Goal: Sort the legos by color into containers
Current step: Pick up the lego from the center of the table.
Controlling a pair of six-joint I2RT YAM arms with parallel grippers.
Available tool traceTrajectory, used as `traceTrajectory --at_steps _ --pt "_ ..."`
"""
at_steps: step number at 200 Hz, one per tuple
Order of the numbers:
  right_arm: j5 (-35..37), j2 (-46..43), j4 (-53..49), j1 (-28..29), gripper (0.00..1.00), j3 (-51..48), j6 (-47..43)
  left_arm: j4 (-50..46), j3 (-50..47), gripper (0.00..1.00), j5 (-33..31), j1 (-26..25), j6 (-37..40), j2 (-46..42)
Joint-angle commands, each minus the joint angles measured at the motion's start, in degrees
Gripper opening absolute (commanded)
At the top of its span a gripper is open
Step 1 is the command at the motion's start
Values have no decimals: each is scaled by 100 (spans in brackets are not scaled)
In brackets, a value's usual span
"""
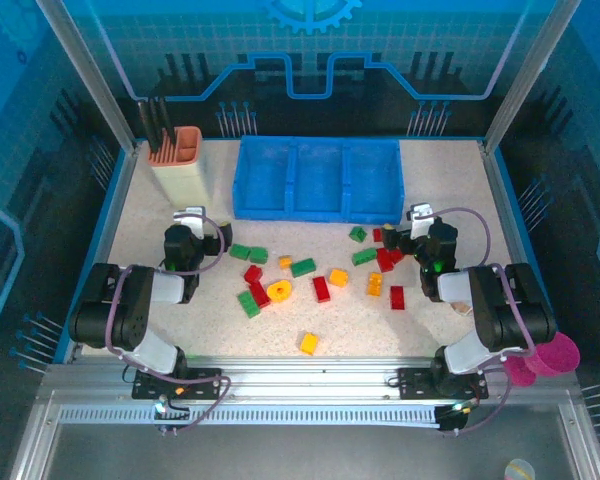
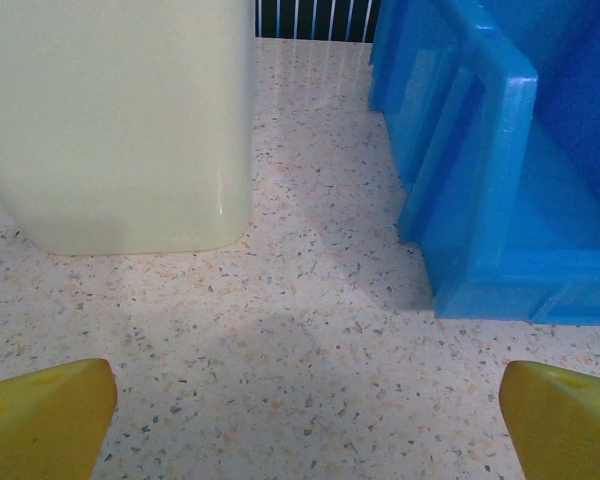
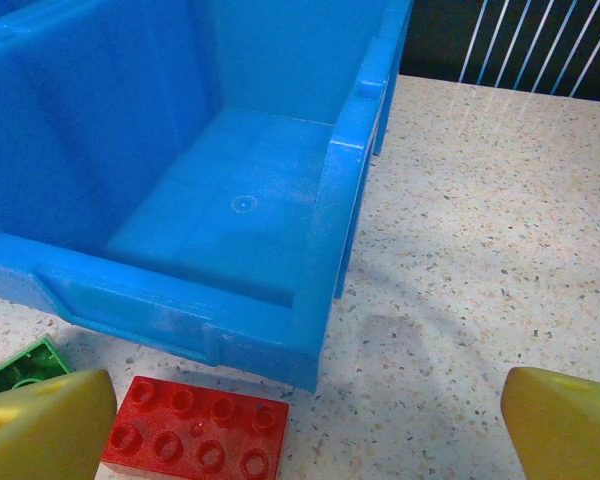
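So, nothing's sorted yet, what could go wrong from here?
1. The red brick lies right by the tray corner; the open right gripper could hit the wall when closing on it.
2. The open left gripper faces the gap between the holder and tray; a swing might knock the holder.
3. Red and green legos crowd together by the right gripper; one grab may catch two colours.

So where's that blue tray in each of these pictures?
Top view: the blue tray sits upper middle, beyond the bricks.
Left wrist view: its near left corner, on the right side.
Right wrist view: its right compartment, upper left.
Shared landmark: the speckled table beneath it.
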Motion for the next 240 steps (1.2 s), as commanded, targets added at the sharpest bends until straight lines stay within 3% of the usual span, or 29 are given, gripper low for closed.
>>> traceTrajectory --at_steps 1,94,106,117,127,141,160,197,240 --pt "-35 -8 65 -37 100 52 40 91 74 99 -15 -7 46 -36" --pt "10 -273 78 28 100 -31 -46 -160 95 99 9 1 69 -317" --pt "420 -859 -683 230 100 97 -149 -1101 331 99 -141 -49 68 -1029" --pt "1094 -1527 -2376 455 100 693 135 -2615 826 99 -500 -102 -241 -1787" --pt "1101 -1854 -3750 504 100 1269 565 -3750 1273 99 -575 -133 -582 -2325" --pt "1238 -2048 -4991 719 100 1879 1160 -4584 1729 99 -510 -313 -606 -2844" --pt "1165 -2066 -5951 1098 100 2442 1727 -5543 2391 99 -670 -512 -551 -3195" --pt "1452 -1550 -7684 2175 97 3590 2954 -7187 3601 99 -209 -552 -559 -3131" --pt "1607 -825 -8874 2662 82 4078 4404 -7687 3812 99 -30 -553 -438 -2933"
